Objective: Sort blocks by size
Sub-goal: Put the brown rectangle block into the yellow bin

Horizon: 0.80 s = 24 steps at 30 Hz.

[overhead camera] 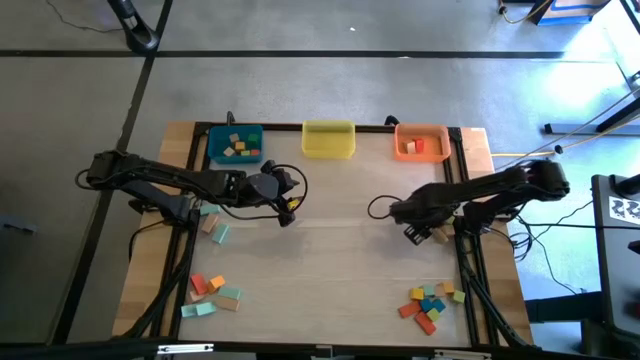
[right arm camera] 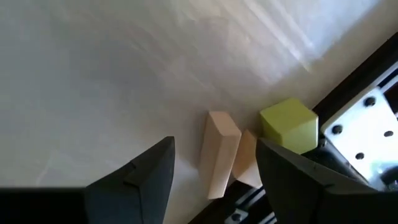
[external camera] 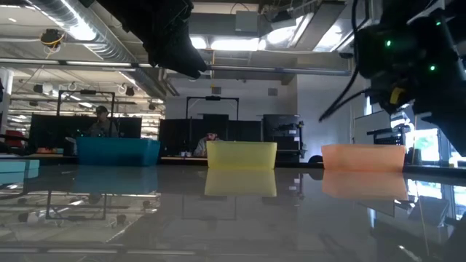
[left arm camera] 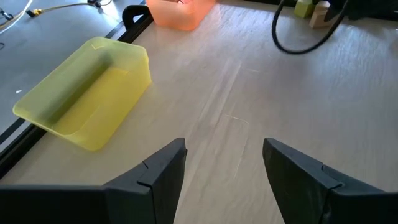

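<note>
While spread, right gripper (right arm camera: 214,171) fingers hover above tan block (right arm camera: 220,154), untouched.

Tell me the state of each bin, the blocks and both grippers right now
Blue bin: upright, several blocks inside.
Yellow bin: upright, looks empty.
Orange bin: upright, a couple of blocks inside.
Tan block: on the table, tilted, below the right fingers.
Green cube: on the table by the frame.
Left gripper: open, holding nothing.
Right gripper: open above the tan block, not yet gripping.
</note>
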{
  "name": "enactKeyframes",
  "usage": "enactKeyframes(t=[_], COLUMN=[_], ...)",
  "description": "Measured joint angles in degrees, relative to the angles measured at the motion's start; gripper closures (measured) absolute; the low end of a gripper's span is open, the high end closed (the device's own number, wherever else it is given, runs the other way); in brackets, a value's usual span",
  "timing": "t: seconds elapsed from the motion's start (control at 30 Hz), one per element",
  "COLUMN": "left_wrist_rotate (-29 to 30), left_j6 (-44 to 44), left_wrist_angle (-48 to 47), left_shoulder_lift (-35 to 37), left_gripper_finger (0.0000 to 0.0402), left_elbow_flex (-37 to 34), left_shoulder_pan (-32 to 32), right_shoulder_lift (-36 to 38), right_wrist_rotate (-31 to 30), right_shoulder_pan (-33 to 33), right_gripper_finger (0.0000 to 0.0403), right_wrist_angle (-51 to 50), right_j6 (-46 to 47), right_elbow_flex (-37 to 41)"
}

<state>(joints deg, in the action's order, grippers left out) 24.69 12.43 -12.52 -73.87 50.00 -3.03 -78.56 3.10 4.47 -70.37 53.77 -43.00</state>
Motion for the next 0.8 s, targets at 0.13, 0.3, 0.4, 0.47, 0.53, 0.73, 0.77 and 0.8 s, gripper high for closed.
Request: enactKeyframes(t=[0.13, 0.3, 0.4, 0.47, 0.53, 0.73, 0.77, 0.8], left_wrist_rotate=[0.0, 0.0, 0.0, 0.0, -0.01, -0.01, -0.02, -0.02], left_j6=[-0.62, -0.87, -0.87, -0.87, -0.87, -0.87, -0.87, -0.87], left_wrist_angle=[0.0, -0.02, -0.09, -0.09, -0.11, -0.13, -0.13, -0.13], left_shoulder_lift=[-0.02, 0.0, -0.02, -0.02, -0.02, 0.0, -0.01, -0.01], left_gripper_finger=[0.0199, 0.0199, 0.0199, 0.0199, 0.0199, 0.0199, 0.0199, 0.0199], left_elbow_flex=[0.0, 0.0, 0.0, 0.0, 0.0, 0.0, 0.0, 0.0], left_shoulder_pan=[0.0, 0.0, 0.0, 0.0, 0.0, 0.0, 0.0, 0.0], right_shoulder_lift=[-4.94, -10.67, -13.33, -14.67, -15.74, -16.96, -16.96, -16.96], right_wrist_rotate=[2.13, 3.11, 4.05, 4.15, 4.84, 6.41, 6.6, 6.76], right_shoulder_pan=[0.0, 0.0, 0.0, 0.0, 0.0, 0.0, 0.0, 0.0], right_gripper_finger=[0.018, 0.018, 0.018, 0.018, 0.018, 0.0203, 0.0215, 0.0227], right_wrist_angle=[-0.19, 0.16, 1.15, 2.22, 3.28, 4.24, 4.34, 4.39], right_j6=[-1.59, -5.08, -7.29, -8.53, -9.84, -12.37, -12.52, -12.69], right_elbow_flex=[0.0, 0.02, 0.01, 0.01, -0.01, -0.09, -0.09, -0.09])
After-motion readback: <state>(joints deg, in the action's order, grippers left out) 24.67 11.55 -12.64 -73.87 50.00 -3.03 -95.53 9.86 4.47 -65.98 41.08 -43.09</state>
